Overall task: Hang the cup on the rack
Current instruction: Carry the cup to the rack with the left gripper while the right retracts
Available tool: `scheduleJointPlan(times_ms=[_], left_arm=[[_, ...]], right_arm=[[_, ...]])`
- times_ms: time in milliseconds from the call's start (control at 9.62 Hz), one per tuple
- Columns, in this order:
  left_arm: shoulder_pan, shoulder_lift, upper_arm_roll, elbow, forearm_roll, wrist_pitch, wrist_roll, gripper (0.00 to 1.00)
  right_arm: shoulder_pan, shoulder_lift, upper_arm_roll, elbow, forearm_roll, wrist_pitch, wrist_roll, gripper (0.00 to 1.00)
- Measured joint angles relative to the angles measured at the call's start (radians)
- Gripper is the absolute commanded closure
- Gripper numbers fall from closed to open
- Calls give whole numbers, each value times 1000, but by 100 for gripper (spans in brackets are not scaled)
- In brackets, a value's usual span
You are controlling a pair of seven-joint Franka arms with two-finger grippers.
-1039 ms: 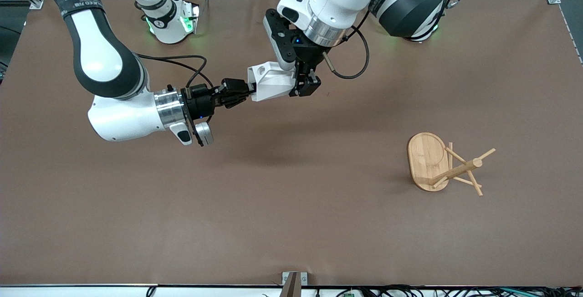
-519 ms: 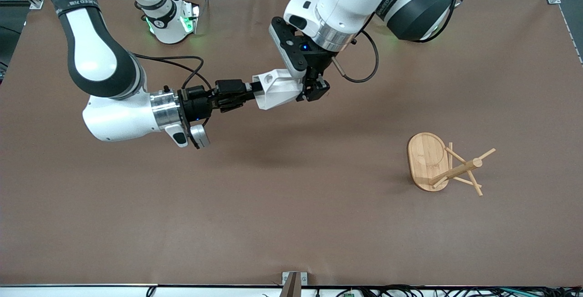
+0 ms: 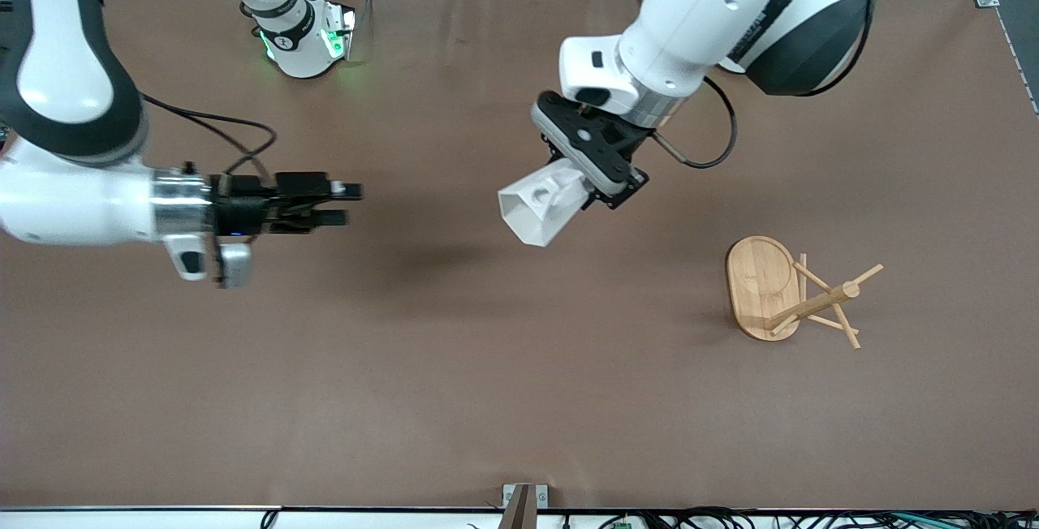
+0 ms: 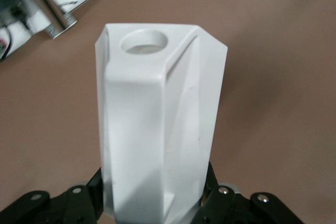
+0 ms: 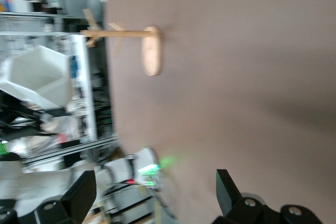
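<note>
The left tool [image 3: 602,178] pinches the cup [image 3: 540,208] at its closed end, its fingers [image 4: 218,195] pressed against the faceted sides, and carries it in the air over the bare counter [image 3: 454,367], well apart from the rack [image 3: 791,294] and toward the right arm's end from it. The right tool [image 3: 339,203] hovers over the counter farther still from the rack, fingers spread and holding nothing; that arm is drawing away.

By my reading the task stands about midway: the cup is lifted and rests in the left tool alone, but the carry to the rack and the hanging itself are not yet done. No peg bears anything.

The cup lies tilted, its long axis slanting away from the left tool, the open polygonal rim pointing outward and down toward the counter, away from the rack. The handle with its round hole shows on the upper face. The rack stands upright on its oval base, the post rising from it with thin pegs angling out near the top.
</note>
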Motion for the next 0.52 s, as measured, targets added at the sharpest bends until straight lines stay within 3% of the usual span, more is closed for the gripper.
scheduleJointPlan(times_ms=[208,519], left_arm=[[51,-4,0,0,0,-51,-139,69],[138,-56,1,-34,5,-102,-318,69]], right_arm=[[-22,-55,-58,3,-224,-16,0,0],[-82,-125,-72,64,-588,-20,0,0]])
